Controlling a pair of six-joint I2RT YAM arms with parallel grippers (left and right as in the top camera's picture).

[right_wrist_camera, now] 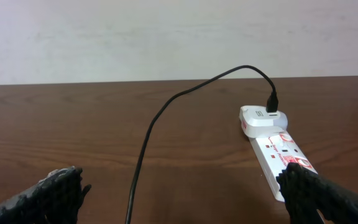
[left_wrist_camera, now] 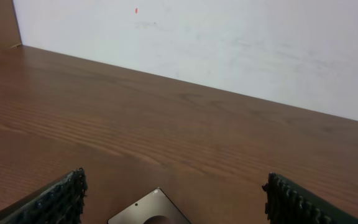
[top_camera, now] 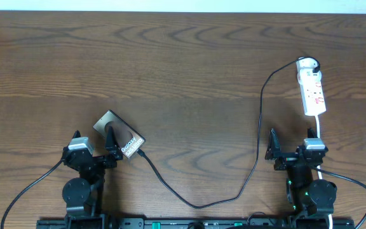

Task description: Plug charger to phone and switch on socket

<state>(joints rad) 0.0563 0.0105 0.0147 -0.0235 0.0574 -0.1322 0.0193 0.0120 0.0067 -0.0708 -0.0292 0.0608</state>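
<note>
left hand [top_camera: 94,143] released, over phone [top_camera: 124,137] on bench [top_camera: 183,63] | right hand [top_camera: 292,146] released, near socket [top_camera: 312,89] | charger [top_camera: 259,127] tip at phone's end, seating unclear | risk: hand snags charger, yanking tip out

phone [top_camera: 127,137] 1 | charger [top_camera: 261,121] 1 | socket [top_camera: 312,92] 1 | adapter [top_camera: 306,63] 1 | table [top_camera: 170,63] 1
</note>
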